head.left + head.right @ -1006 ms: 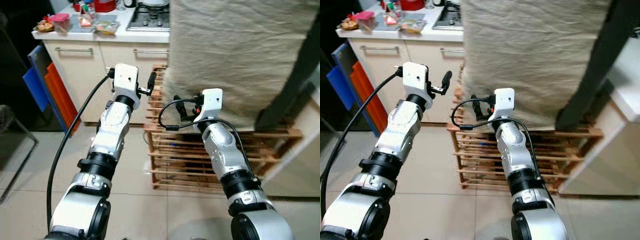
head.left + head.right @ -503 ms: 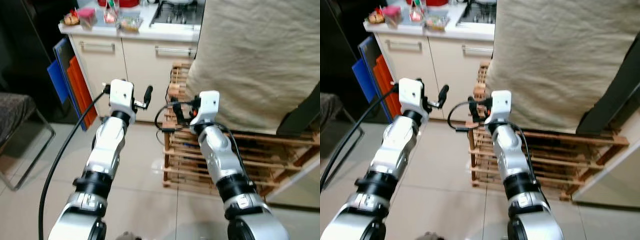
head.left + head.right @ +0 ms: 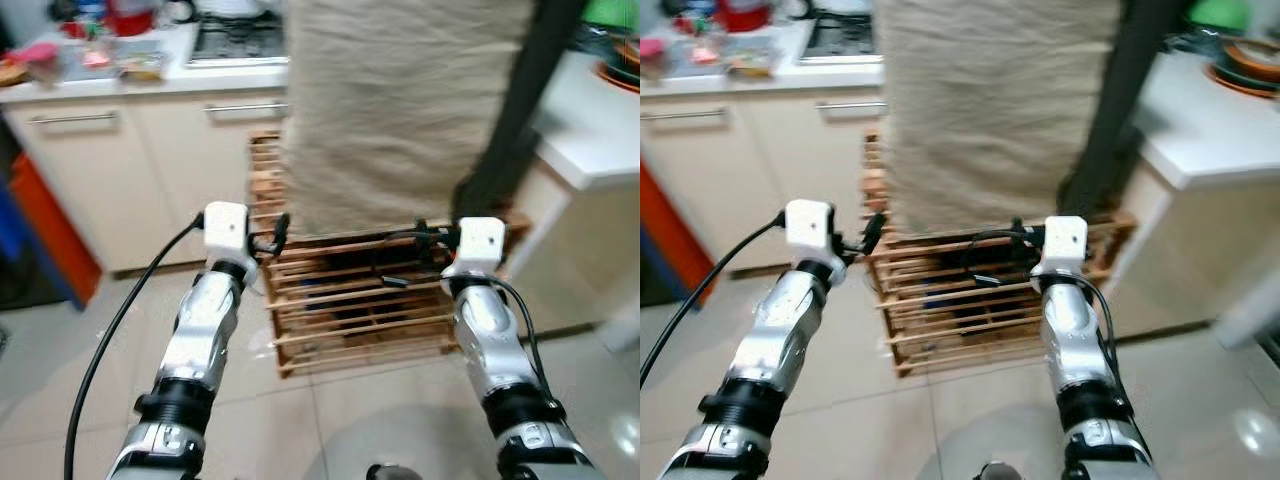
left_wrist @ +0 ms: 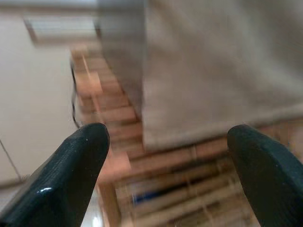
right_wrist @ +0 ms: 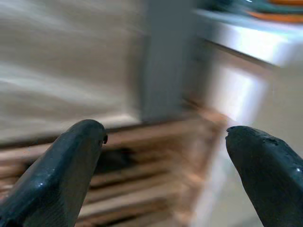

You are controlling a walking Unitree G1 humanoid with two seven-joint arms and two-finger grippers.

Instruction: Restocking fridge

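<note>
While blur hides any writing, left pincer (image 4: 168, 156) and right pincer (image 5: 165, 161) wide apart, empty, before wooden rack (image 3: 350, 300)

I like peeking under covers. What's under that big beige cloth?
Under the beige cloth stands a slatted wooden rack; its lower shelves show, with something dark between the slats. Whatever the cloth covers higher up is hidden.

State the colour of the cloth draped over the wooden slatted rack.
The cloth is plain beige; it shows best in the left eye view, hanging over the wooden slatted rack.
</note>
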